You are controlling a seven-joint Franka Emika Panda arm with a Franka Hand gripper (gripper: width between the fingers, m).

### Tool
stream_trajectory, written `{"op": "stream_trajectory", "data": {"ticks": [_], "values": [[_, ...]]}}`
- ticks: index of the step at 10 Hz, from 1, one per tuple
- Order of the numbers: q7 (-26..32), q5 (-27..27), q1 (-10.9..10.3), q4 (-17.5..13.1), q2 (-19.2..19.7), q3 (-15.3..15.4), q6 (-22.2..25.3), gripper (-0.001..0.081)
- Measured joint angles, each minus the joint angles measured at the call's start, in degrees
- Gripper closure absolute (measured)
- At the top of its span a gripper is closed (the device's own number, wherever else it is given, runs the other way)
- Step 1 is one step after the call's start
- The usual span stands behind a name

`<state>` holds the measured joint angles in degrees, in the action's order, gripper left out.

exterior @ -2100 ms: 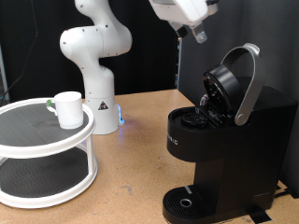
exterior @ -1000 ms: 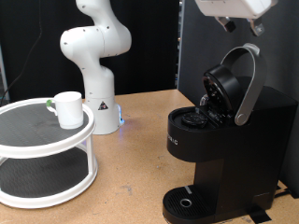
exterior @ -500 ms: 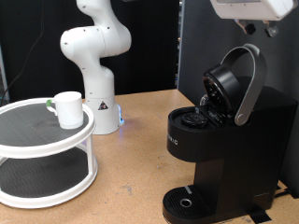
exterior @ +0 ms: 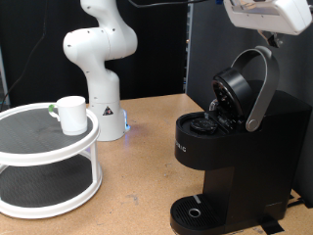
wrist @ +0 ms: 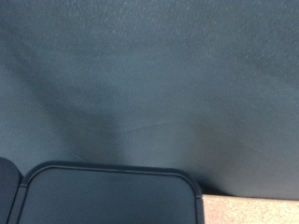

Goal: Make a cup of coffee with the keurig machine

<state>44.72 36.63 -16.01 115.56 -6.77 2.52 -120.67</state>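
In the exterior view, your keurig machine [exterior: 235,147] stands on the wooden worktop [exterior: 147,166] with its lid raised on the silver handle and the brew chamber exposed. The cup [exterior: 70,114] sits well apart from the machine, on the top tier of a white round shelf [exterior: 44,162], so nothing is brewing. The claw [exterior: 268,39] hangs just above the machine's handle; you cannot tell whether its fingers are apart. A black backdrop stands behind the machine.

In the wrist view, you see only dark backdrop, a dark rounded panel edge and a strip of worktop; no fingers show.

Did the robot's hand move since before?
Yes. In the exterior view the hand went toward the right, from above the keurig machine's open lid to just above its raised handle.
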Motion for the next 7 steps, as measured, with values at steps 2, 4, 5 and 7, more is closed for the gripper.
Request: {"op": "stream_trajectory", "data": {"ticks": [2, 4, 5, 7], "values": [[0.0, 0.0, 0.1, 0.2, 0.4, -0.1, 0.0, 0.0787], [0.0, -0.1, 0.3, 0.3, 0.7, -0.2, 0.0, 0.0802], [0.0, -0.2, 0.4, 0.3, 0.8, -0.3, 0.0, 0.0800], [0.1, -0.3, 0.6, 0.3, 0.8, -0.4, 0.0, 0.0800]]}}
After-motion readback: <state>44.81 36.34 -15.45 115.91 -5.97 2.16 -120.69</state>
